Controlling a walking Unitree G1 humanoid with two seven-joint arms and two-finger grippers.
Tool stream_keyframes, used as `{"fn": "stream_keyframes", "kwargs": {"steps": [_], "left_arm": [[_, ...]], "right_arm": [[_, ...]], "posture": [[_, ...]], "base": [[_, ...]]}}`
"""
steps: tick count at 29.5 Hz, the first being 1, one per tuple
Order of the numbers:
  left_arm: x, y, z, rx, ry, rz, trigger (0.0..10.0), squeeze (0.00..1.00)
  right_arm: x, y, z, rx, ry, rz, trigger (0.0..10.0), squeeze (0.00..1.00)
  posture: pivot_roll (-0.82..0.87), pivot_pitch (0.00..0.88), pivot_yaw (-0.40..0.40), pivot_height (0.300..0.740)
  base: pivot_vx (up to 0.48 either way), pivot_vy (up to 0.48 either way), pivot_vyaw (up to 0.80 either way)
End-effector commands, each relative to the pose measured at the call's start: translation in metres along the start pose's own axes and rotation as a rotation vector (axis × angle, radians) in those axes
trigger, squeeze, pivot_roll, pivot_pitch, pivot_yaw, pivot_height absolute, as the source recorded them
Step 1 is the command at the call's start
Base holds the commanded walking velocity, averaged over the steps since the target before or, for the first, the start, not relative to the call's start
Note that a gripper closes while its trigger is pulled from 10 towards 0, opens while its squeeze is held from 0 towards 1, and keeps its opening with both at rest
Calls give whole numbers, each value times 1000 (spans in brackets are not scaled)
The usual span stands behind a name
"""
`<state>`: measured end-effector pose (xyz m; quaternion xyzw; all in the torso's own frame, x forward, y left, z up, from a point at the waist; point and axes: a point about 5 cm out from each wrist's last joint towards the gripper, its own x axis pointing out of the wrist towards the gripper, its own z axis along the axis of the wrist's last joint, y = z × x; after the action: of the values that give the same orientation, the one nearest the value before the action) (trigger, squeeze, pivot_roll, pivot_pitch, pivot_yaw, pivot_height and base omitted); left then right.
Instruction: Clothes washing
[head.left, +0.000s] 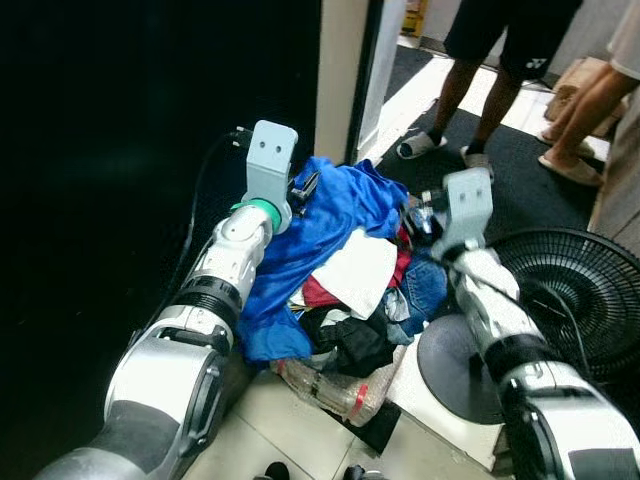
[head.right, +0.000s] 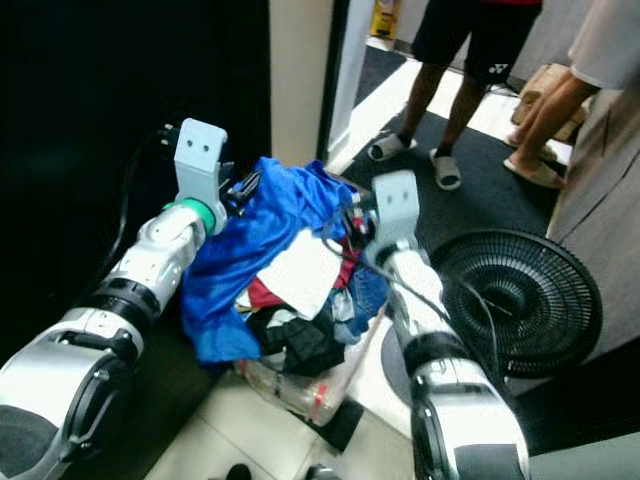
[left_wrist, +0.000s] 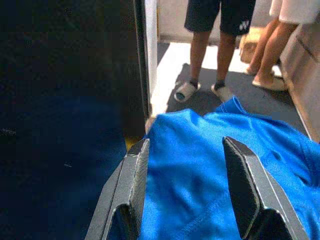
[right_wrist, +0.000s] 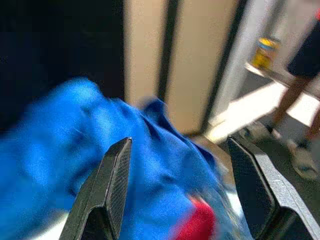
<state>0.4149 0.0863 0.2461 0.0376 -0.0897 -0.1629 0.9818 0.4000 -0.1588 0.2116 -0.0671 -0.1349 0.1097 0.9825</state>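
Both pincers agape: left pincer (left_wrist: 185, 195) over blue shirt (head.left: 325, 225), right pincer (right_wrist: 182, 192) just beside pile.

Two silver arms reaching forward, left tool (left_wrist: 185, 190) with black fingers spread apart, right tool (right_wrist: 182, 190) likewise spread

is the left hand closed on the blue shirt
No, the left hand is open, its fingers spread over the blue shirt.
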Motion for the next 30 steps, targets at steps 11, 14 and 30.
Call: {"fn": "stream_keyframes", "kwargs": {"steps": [11,14,30], "left_arm": [[-15,33,-9,-5,8,102,10000,0],[-17,36,-9,-6,10,117,10000,0],[-22,47,-8,-18,19,144,10000,0]], "right_arm": [[-6,24,-34,49,184,60,10000,0],[-9,23,-41,52,229,69,10000,0],[-4,37,-37,93,204,121,10000,0]], "posture": [[74,192,-49,740],[77,207,-50,740],[87,229,-37,740]], "base": [[0,0,0],[0,0,0],[0,0,0]]}}
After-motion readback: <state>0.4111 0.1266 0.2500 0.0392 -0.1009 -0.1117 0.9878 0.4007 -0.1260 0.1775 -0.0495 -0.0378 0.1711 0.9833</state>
